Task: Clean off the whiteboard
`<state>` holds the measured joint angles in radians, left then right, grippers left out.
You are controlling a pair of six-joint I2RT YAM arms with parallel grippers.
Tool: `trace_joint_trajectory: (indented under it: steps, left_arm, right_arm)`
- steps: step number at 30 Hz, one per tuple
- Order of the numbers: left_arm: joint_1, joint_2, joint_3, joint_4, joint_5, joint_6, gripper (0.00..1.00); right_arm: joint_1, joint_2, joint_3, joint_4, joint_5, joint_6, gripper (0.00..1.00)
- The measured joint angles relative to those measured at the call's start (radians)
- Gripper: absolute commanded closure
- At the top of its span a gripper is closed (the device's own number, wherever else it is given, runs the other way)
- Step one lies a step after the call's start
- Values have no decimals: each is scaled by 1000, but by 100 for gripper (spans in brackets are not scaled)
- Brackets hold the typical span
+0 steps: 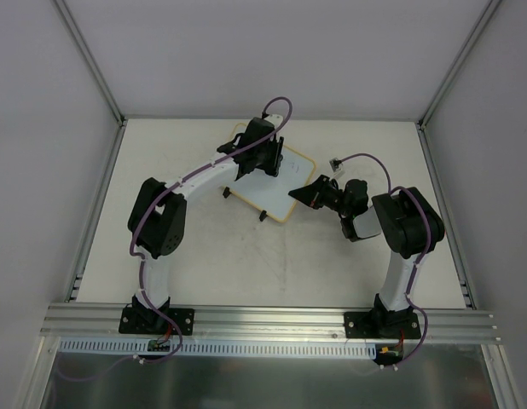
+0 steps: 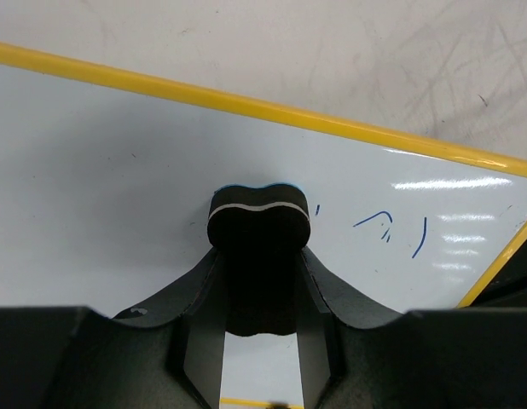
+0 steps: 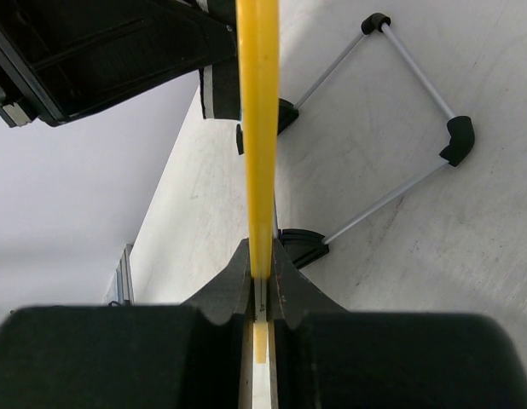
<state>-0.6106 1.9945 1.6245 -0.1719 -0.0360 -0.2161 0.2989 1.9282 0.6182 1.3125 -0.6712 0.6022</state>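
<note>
The whiteboard [image 1: 285, 194] lies tilted at the table's middle back, white with a yellow rim [image 2: 272, 109]. My left gripper [image 1: 260, 159] hovers over its upper part, shut on a small black eraser [image 2: 259, 223] that rests against the white surface. A few blue pen strokes [image 2: 390, 227] remain just right of the eraser. My right gripper [image 1: 303, 195] is shut on the board's right edge. In the right wrist view the yellow rim [image 3: 257, 128] runs edge-on straight into that gripper [image 3: 262, 274].
The board's wire stand [image 3: 414, 100] with black clip feet [image 3: 303, 246] rests on the table behind it. A small white camera [image 1: 336, 162] on a purple cable is mounted on my right wrist. An aluminium rail [image 1: 263, 319] borders the near edge, and grey walls enclose the table.
</note>
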Motion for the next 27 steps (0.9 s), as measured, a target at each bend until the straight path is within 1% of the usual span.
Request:
trace_joint_trajectory:
  steps: [10,21,27]
  left_arm:
    - [-74,14,40,-18,-64,126,100]
    - [-190,20,41,-29,-33,262,100]
    - [-190,21,41,-28,-40,287,100]
  right_arm:
    - [0,0,0,1,-6,-1,100]
    - [-1,0,0,2,-8,-4,100]
    - [-1,0,-1,1,-9,-4,100]
